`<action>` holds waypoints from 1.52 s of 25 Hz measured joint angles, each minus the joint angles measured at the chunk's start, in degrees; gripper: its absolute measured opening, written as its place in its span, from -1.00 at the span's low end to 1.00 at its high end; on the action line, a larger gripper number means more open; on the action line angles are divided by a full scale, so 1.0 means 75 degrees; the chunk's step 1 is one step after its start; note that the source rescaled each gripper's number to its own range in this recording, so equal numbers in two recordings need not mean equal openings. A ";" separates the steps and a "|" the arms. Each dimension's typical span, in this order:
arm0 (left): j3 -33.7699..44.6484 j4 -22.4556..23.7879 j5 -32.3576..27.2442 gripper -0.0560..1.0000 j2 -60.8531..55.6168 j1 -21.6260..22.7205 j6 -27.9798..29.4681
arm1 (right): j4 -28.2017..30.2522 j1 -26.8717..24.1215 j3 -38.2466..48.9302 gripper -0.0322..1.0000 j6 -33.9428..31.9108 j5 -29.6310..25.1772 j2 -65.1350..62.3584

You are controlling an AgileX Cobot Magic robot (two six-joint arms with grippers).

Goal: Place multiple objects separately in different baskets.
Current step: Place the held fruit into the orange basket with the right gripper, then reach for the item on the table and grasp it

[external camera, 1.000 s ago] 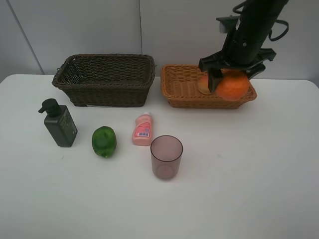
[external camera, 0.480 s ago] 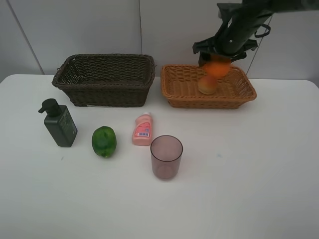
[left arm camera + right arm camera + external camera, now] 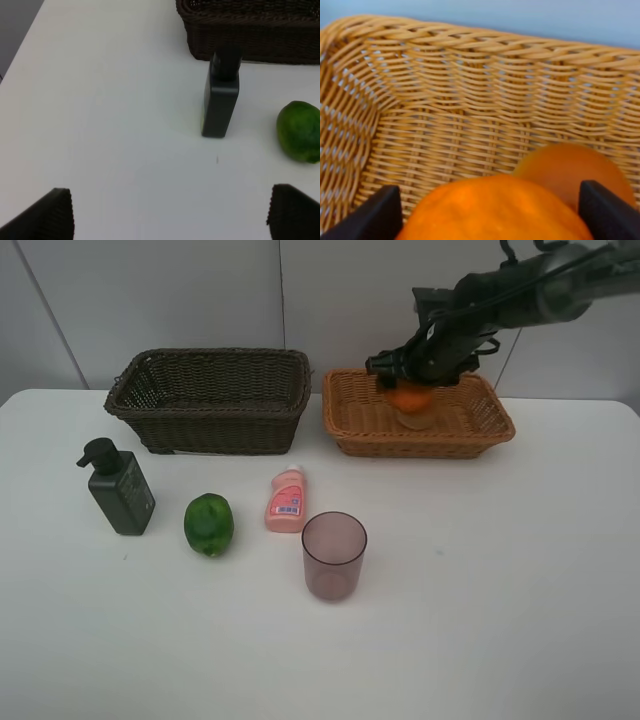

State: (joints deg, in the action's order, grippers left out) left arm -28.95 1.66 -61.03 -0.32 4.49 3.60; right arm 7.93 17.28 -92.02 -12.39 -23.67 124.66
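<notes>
My right gripper [image 3: 410,388] is shut on the orange tangerine [image 3: 410,398] and holds it low over the light orange-tan basket [image 3: 350,440], just above the red-yellow peach [image 3: 416,420] lying inside. In the right wrist view the tangerine [image 3: 485,202] fills the space between the fingers, with the peach [image 3: 570,167] behind it. The dark green pump bottle [image 3: 120,490], green fruit [image 3: 208,524], pink bottle [image 3: 287,500] and purplish cup [image 3: 334,555] stand on the table. My left gripper [image 3: 170,215] is open and empty, near the pump bottle [image 3: 221,100] and the green fruit [image 3: 299,131].
The deeper dark brown basket [image 3: 215,430] stands at the back left and holds nothing that I can see; its wall shows in the left wrist view [image 3: 250,35]. The white table [image 3: 500,590] ends at a grey wall behind the baskets.
My right gripper has carried the tangerine left and lower, from the basket's right end to just above the peach. The other objects have not moved.
</notes>
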 joint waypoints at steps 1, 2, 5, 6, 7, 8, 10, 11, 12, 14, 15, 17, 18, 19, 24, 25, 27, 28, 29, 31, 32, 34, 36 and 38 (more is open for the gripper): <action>0.0000 0.0000 0.0000 1.00 0.0000 0.0000 0.0000 | 0.0000 0.0000 0.0000 -0.31 0.0000 0.0072 0.0044; 0.0000 0.0000 0.0000 1.00 0.0000 0.0000 0.0000 | 0.0000 0.0000 0.0000 -0.31 0.0000 0.0143 0.0075; 0.0000 0.0000 0.0000 1.00 0.0000 0.0000 0.0000 | 0.0000 0.0000 0.0000 -0.31 0.0000 0.0249 0.0103; 0.0000 0.0000 0.0000 1.00 0.0000 0.0000 0.0000 | 0.0000 0.0000 0.0000 -0.31 0.0000 0.0259 0.0103; 0.0000 0.0000 0.0000 1.00 0.0000 0.0000 0.0000 | 0.0000 0.0000 0.0000 -0.26 0.0000 0.0273 0.0103; 0.0000 0.0000 0.0000 1.00 0.0000 0.0000 0.0000 | 0.0000 0.0000 0.0000 -0.12 0.0000 0.0282 0.0103; 0.0000 0.0000 0.0000 1.00 0.0000 0.0000 0.0000 | -0.0002 0.0000 0.0000 0.46 0.0000 0.0290 0.0103; 0.0000 0.0000 0.0000 1.00 0.0000 0.0000 0.0000 | -0.0002 0.0000 0.0000 0.67 0.0000 0.0309 0.0103; 0.0000 0.0000 0.0000 1.00 0.0000 0.0000 0.0000 | -0.0002 0.0000 0.0000 0.77 0.0000 0.0309 0.0103; 0.0000 0.0000 0.0000 1.00 0.0000 0.0000 0.0000 | -0.0009 0.0000 0.0000 0.89 -0.0007 0.0311 0.0103; 0.0000 0.0000 0.0000 1.00 0.0000 0.0000 0.0000 | -0.0009 0.0000 0.0000 0.92 -0.0007 0.0304 0.0092; 0.0000 0.0000 0.0000 1.00 0.0000 0.0000 0.0000 | -0.0009 0.0000 0.0000 0.94 -0.0007 0.0154 0.0042; 0.0000 0.0000 0.0000 1.00 0.0000 0.0000 0.0000 | -0.0009 0.0000 0.0000 0.94 -0.0007 0.0073 0.0006; 0.0000 0.0000 0.0000 1.00 0.0000 0.0000 0.0000 | -0.0009 0.0011 0.0000 0.94 -0.0007 -0.0031 -0.0045; 0.0000 0.0000 0.0000 1.00 0.0000 0.0000 0.0000 | -0.0009 0.0153 0.0000 0.94 -0.0007 -0.0849 -0.0368; 0.0000 0.0000 0.0000 1.00 0.0000 0.0000 0.0000 | -0.0016 0.0202 0.0000 0.94 -0.0007 -0.1027 -0.0439; 0.0000 0.0000 0.0000 1.00 0.0000 0.0000 0.0000 | -0.0045 0.0296 0.0000 0.94 -0.0007 -0.1465 -0.0563; 0.0000 0.0000 0.0000 1.00 0.0000 0.0000 0.0000 | -0.0102 0.0335 0.0012 0.94 -0.0001 -0.1628 -0.0644; 0.0000 0.0000 0.0000 1.00 0.0000 0.0000 0.0000 | -0.0170 0.0378 0.0077 0.94 -0.0001 -0.1722 -0.0759; 0.0000 0.0000 0.0000 1.00 0.0000 0.0000 0.0000 | -0.0259 0.0461 0.0260 0.94 -0.0001 -0.1891 -0.0997; 0.0000 0.0000 0.0000 1.00 0.0000 0.0000 0.0000 | -0.0278 0.0496 0.0384 0.94 -0.0001 -0.1964 -0.1144; 0.0000 0.0000 0.0000 1.00 0.0000 0.0000 0.0000 | -0.0334 0.0548 0.0679 0.94 0.0031 -0.2164 -0.1407; 0.0000 0.0000 0.0000 1.00 0.0000 0.0000 0.0000 | -0.0382 0.0595 0.0963 0.94 0.0138 -0.2318 -0.1698; 0.0000 0.0000 0.0000 1.00 0.0000 0.0000 0.0000 | -0.0446 0.0620 0.1275 0.94 0.0172 -0.2512 -0.1987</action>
State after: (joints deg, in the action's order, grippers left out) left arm -28.95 1.66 -61.03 -0.32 4.49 3.60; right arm 4.58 21.93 -82.46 -11.10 -42.51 109.76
